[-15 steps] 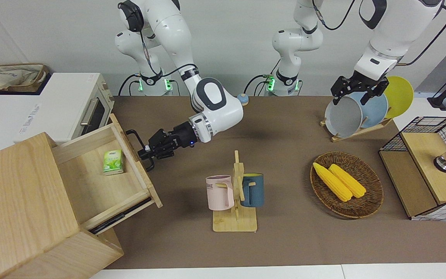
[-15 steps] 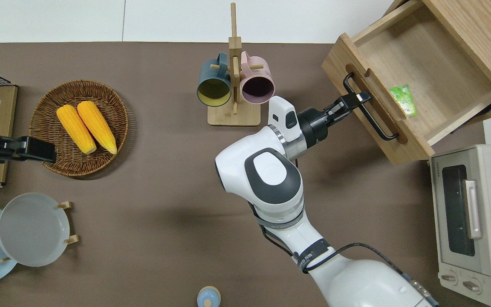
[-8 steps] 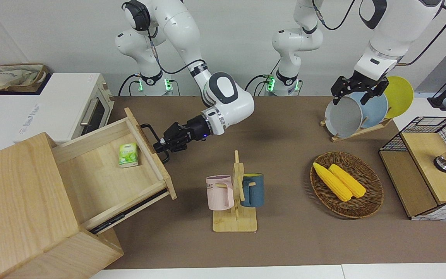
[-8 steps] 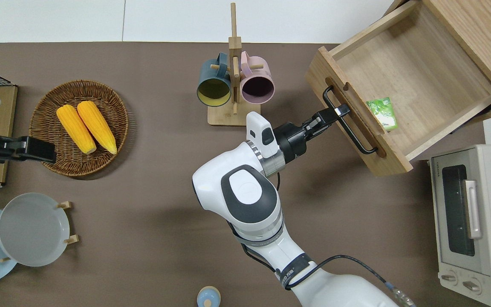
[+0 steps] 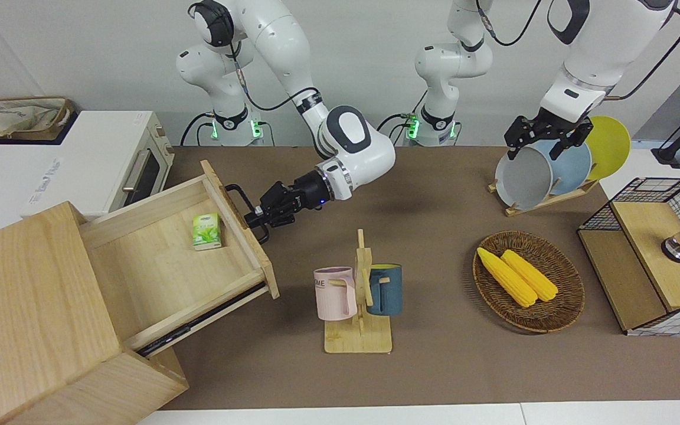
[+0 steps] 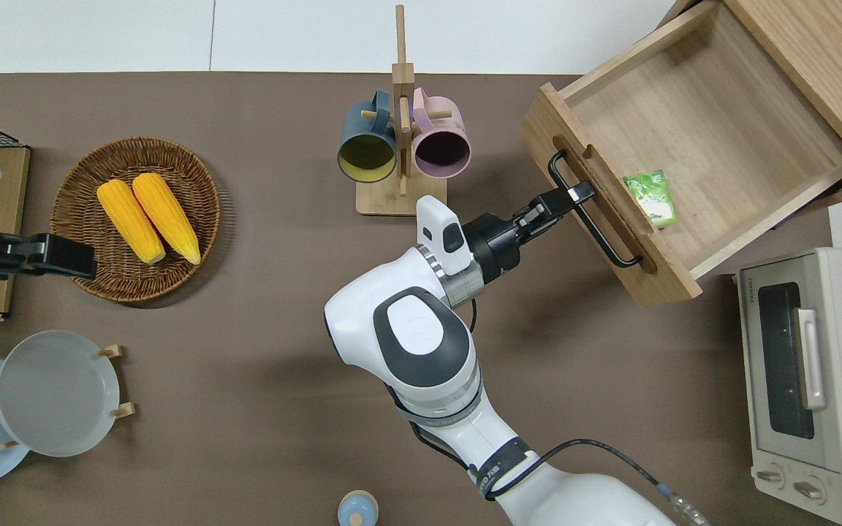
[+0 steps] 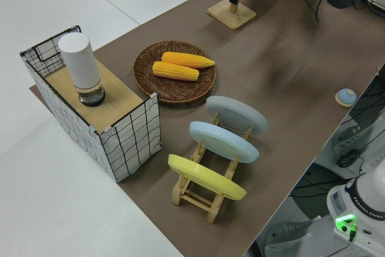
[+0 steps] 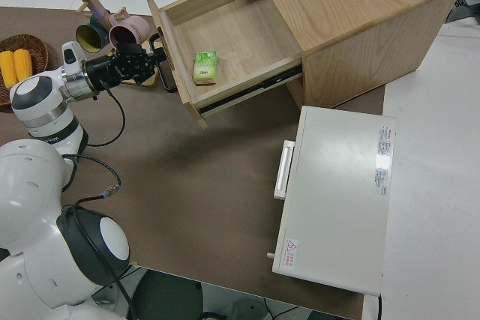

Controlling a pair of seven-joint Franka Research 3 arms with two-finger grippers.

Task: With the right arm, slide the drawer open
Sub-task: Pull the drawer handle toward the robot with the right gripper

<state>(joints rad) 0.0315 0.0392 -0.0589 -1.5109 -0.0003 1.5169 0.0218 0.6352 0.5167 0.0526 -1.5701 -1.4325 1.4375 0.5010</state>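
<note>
The right end effector (image 6: 571, 196) is clamped on the handle (image 6: 590, 212) of the pulled-out drawer (image 6: 691, 139).

— What's around me here?

— I see a plain pale wall (image 5: 375, 65) where my bases stand, and a brown mat (image 6: 260, 329) covering the table (image 6: 99, 36), whose white top shows at the edge farthest from me.

— And off the table?

— A white surface (image 8: 427, 185) runs along my right arm's end, and another (image 7: 54, 197) along my left arm's end. The light is even and soft.
</note>
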